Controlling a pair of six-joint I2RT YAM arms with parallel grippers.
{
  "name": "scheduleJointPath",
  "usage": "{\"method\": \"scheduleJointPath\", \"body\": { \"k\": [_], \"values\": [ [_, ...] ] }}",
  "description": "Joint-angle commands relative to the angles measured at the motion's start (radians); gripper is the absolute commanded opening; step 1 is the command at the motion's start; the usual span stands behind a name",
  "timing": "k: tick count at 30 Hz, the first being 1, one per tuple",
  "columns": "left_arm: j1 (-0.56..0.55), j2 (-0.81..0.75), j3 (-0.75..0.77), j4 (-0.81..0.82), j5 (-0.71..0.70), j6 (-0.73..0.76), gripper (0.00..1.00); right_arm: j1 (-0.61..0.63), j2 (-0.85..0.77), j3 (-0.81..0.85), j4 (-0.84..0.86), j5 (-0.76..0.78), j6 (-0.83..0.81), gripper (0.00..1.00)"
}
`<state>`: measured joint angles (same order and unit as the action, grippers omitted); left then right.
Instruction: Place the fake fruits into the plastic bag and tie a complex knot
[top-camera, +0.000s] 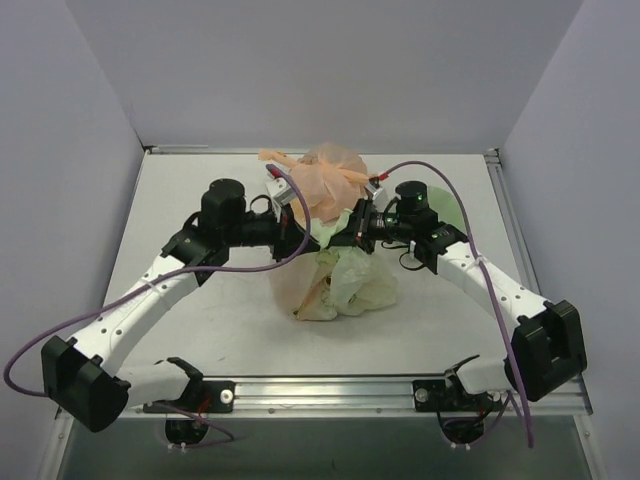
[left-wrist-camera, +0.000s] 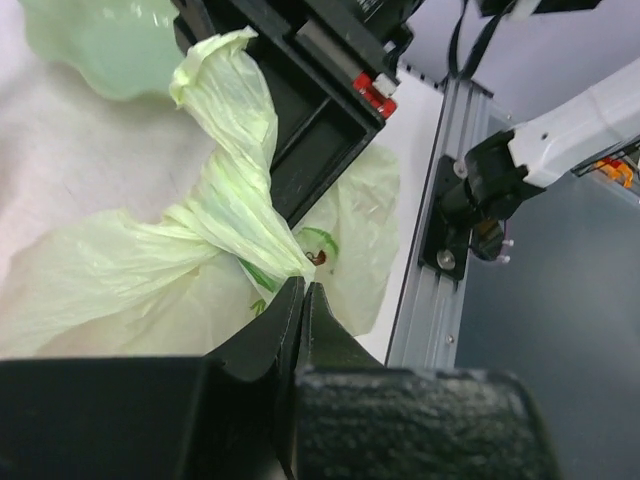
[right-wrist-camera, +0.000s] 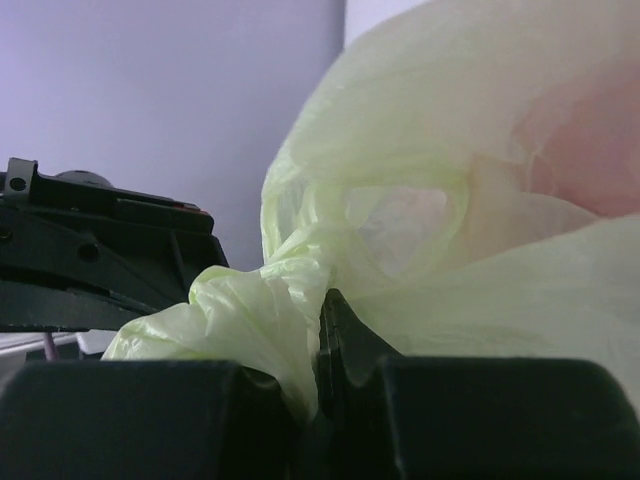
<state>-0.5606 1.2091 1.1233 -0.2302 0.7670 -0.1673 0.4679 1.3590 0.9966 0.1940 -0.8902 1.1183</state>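
The pale green plastic bag (top-camera: 355, 285) lies crumpled at the table's middle, just below where both grippers meet. My left gripper (top-camera: 303, 235) is shut, and in its wrist view its tips (left-wrist-camera: 303, 288) pinch the lower end of a twisted strand of the bag (left-wrist-camera: 235, 170). The strand runs up past the right gripper's black body (left-wrist-camera: 320, 110). My right gripper (top-camera: 343, 232) is shut on a bunched fold of the bag (right-wrist-camera: 240, 310), which passes between its jaws (right-wrist-camera: 318, 300). The bag bulges above it (right-wrist-camera: 450, 150). The fake fruits are hidden.
A peach-orange translucent bag (top-camera: 325, 175) sits behind the grippers. A pale green dish (top-camera: 452, 212) lies behind the right arm and also shows in the left wrist view (left-wrist-camera: 100, 50). The aluminium rail (top-camera: 320, 385) edges the table's near side.
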Motion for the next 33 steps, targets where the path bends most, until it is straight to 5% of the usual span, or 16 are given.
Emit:
{"method": "scheduleJointPath", "body": {
  "k": [1, 6, 12, 20, 23, 33],
  "values": [
    [-0.048, 0.061, -0.069, -0.022, -0.024, -0.049, 0.00, -0.061, -0.026, -0.080, 0.034, 0.100, -0.044, 0.00],
    [-0.085, 0.176, -0.088, 0.093, -0.136, -0.104, 0.00, -0.117, -0.090, -0.193, 0.032, 0.056, -0.168, 0.03],
    [-0.081, 0.248, -0.031, 0.149, -0.141, -0.078, 0.00, -0.173, -0.135, -0.161, -0.172, -0.021, -0.477, 0.40],
    [-0.075, 0.260, 0.013, 0.184, -0.035, -0.109, 0.00, -0.169, -0.120, -0.012, -0.471, 0.026, -1.019, 0.57],
    [-0.068, 0.253, 0.033, 0.161, -0.003, -0.117, 0.00, -0.166, -0.084, 0.068, -0.550, 0.069, -1.182, 0.71],
    [-0.030, 0.242, 0.067, 0.085, -0.003, -0.107, 0.00, -0.141, -0.021, 0.266, -0.755, 0.034, -1.689, 0.75]
  ]
}}
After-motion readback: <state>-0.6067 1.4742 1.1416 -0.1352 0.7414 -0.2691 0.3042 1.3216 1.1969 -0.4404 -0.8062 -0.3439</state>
